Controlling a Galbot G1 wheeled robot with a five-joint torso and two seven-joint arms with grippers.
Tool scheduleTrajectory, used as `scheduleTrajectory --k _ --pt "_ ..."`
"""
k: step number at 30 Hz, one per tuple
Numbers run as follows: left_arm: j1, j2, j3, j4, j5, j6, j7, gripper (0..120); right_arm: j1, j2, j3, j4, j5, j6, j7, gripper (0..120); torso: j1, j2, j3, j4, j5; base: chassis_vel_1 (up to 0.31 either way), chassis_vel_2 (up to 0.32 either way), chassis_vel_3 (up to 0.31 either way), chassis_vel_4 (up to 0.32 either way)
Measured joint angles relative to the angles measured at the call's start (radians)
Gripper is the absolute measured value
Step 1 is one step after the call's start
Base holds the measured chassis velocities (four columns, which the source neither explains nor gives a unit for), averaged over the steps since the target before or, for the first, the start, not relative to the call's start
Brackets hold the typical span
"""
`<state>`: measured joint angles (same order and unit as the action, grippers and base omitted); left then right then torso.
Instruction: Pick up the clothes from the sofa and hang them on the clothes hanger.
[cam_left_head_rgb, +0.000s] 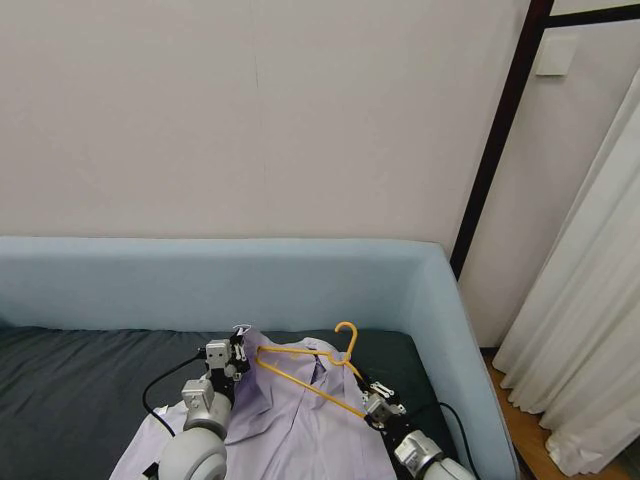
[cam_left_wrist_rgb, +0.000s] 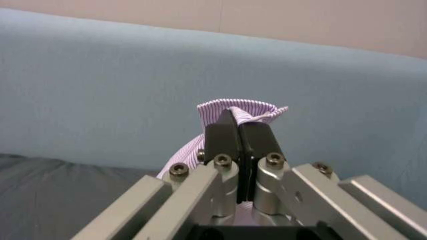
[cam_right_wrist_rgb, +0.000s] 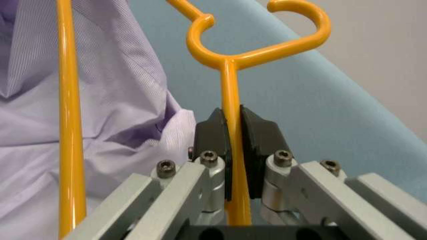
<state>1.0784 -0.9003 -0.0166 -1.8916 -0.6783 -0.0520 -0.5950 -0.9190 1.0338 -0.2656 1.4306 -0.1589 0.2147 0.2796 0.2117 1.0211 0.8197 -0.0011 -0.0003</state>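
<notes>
Left gripper (cam_left_head_rgb: 238, 355) pinches shut on the collar of the lilac shirt (cam_left_head_rgb: 300, 430); right gripper (cam_left_head_rgb: 372, 392) clamps the yellow hanger (cam_left_head_rgb: 300, 376), lying slantwise across the shirt, hook toward the backrest of the blue sofa (cam_left_head_rgb: 200, 285), white wall (cam_left_head_rgb: 250, 120) behind.

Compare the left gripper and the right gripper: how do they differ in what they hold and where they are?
The left gripper is shut on a fold of the purple striped shirt; the right gripper is shut on the yellow hanger, on the rod leading to its hook. The left gripper is by the hanger's left end, the right gripper by its right. Both are shut, above the sofa.
</notes>
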Motion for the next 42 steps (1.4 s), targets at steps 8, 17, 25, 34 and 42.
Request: scheduleTrajectory --k 8,17,25,34,42 --pt "0.014 -0.006 -0.040 0.030 0.003 -0.004 0.002 0 -0.002 -0.015 0.000 -0.009 -0.012 0.018 0.001 4 0.000 0.000 0.000 0.0001 0.0001 0.000 0.000 0.000 0.000" --pt "-0.022 -0.011 -0.050 0.082 -0.005 -0.019 0.000 0 -0.057 -0.085 0.025 0.083 -0.038 0.037 -0.004 4 0.000 0.000 0.000 -0.0002 0.0000 0.000 0.000 0.000 0.000" --pt "0.022 -0.008 -0.042 0.023 -0.004 -0.009 0.000 0 -0.026 -0.035 0.000 0.037 -0.050 0.034 0.015 4 0.000 0.000 0.000 0.0003 0.0002 0.000 0.000 0.000 0.000" --pt "0.006 -0.023 -0.012 0.012 -0.002 0.009 -0.001 0 0.031 0.034 -0.045 -0.012 -0.073 0.021 0.033 4 0.000 0.000 0.000 -0.0002 0.0002 0.000 0.000 0.000 0.000" --pt "-0.044 -0.050 0.043 0.028 0.001 0.021 -0.009 0 0.110 0.077 -0.083 -0.078 -0.067 0.012 0.054 4 0.000 0.000 0.000 0.0001 0.0000 0.000 0.000 0.000 0.000"
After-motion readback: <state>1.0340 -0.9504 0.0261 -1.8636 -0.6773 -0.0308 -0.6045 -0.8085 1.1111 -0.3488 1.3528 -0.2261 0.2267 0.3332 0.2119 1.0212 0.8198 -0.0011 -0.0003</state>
